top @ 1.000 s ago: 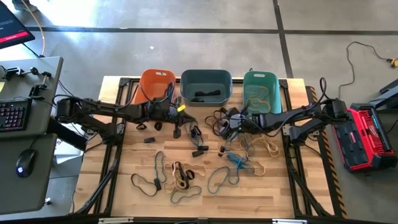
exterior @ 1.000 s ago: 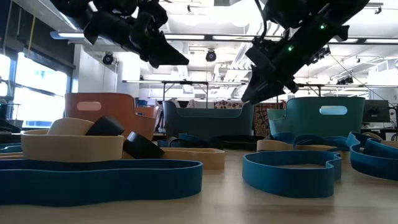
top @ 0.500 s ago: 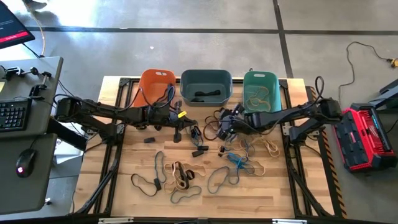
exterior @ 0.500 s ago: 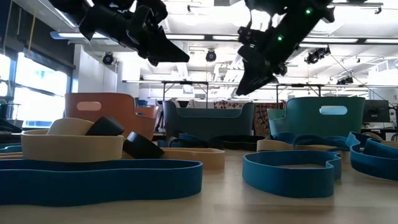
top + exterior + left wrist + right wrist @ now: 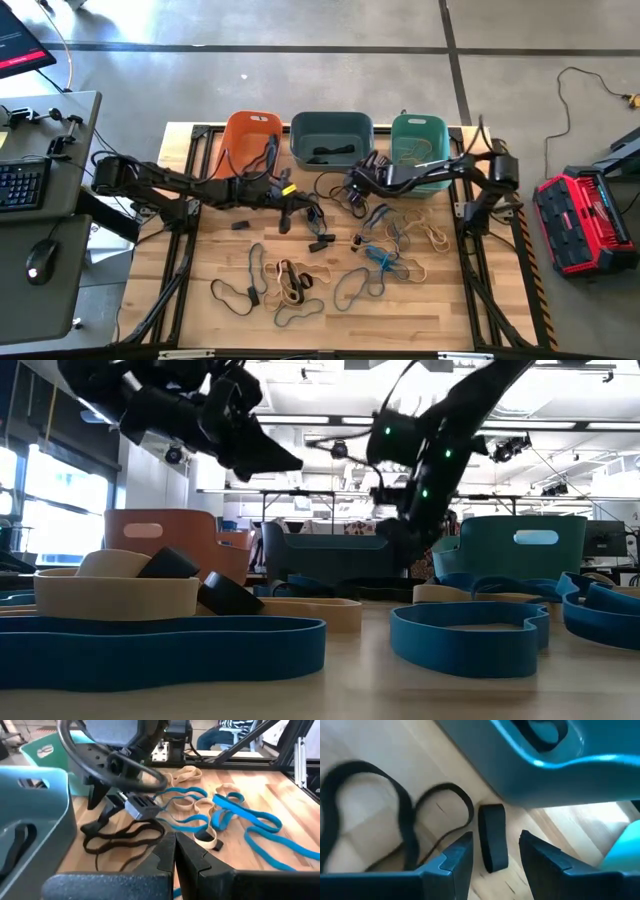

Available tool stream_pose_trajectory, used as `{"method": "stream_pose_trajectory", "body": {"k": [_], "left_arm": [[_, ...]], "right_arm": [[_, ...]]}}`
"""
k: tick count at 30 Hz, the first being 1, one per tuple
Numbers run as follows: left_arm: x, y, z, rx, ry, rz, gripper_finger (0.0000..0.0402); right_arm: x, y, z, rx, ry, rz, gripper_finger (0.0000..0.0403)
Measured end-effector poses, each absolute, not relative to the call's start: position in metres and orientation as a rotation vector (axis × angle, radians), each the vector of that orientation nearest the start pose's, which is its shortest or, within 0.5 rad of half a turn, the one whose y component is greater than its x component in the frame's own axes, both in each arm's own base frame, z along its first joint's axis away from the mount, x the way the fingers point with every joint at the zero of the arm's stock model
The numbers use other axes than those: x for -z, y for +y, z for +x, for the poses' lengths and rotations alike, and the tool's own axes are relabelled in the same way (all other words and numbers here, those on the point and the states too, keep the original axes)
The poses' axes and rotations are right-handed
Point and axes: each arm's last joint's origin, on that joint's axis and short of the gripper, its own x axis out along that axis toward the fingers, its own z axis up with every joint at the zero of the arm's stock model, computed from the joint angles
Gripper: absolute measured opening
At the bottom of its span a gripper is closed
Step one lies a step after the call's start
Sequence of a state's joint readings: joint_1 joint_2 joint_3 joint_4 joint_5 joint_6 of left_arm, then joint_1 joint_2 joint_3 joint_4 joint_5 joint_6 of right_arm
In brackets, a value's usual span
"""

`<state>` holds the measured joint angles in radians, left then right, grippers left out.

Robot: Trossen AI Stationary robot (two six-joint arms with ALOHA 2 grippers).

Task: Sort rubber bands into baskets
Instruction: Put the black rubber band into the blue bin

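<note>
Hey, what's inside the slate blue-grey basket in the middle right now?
The slate blue-grey basket holds black rubber bands on its floor; no other colour shows there. The basket's walls hide how many lie stacked, and the right gripper sits just outside its front.

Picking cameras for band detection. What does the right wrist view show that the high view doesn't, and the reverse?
Only the right wrist view: the right gripper open, a short black band lying between its fingers on the wood, beside the grey basket.

Only the high view: the orange basket, the whole spread of bands, and the left gripper over the table in front of the orange and grey baskets.

Both: the grey basket with a black band inside, and black loops beside it.
</note>
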<state>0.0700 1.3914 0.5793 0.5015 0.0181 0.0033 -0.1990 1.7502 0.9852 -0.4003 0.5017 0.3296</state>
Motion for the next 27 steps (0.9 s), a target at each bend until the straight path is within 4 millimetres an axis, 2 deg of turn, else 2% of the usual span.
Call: {"method": "stream_pose_trajectory", "body": {"k": [10,13,17,20,27], "left_arm": [[-0.189,0.018,0.271,-0.055,0.305,-0.036,0.0000],[-0.189,0.018,0.271,-0.054,0.305,-0.031,0.0000],[-0.189,0.018,0.271,-0.053,0.305,-0.032,0.0000],[-0.189,0.017,0.271,-0.048,0.305,-0.034,0.0000],[-0.190,0.015,0.271,-0.043,0.298,-0.035,0.0000]], "right_arm": [[-0.129,-0.096,0.312,0.843,1.122,0.096,0.0143],[-0.127,-0.101,0.311,0.831,1.136,0.122,0.0118],[-0.127,-0.104,0.310,0.815,1.146,0.126,0.0056],[-0.127,-0.102,0.310,0.792,1.156,0.109,0.0010],[-0.139,-0.079,0.322,0.701,1.183,0.103,0.0004]]}}
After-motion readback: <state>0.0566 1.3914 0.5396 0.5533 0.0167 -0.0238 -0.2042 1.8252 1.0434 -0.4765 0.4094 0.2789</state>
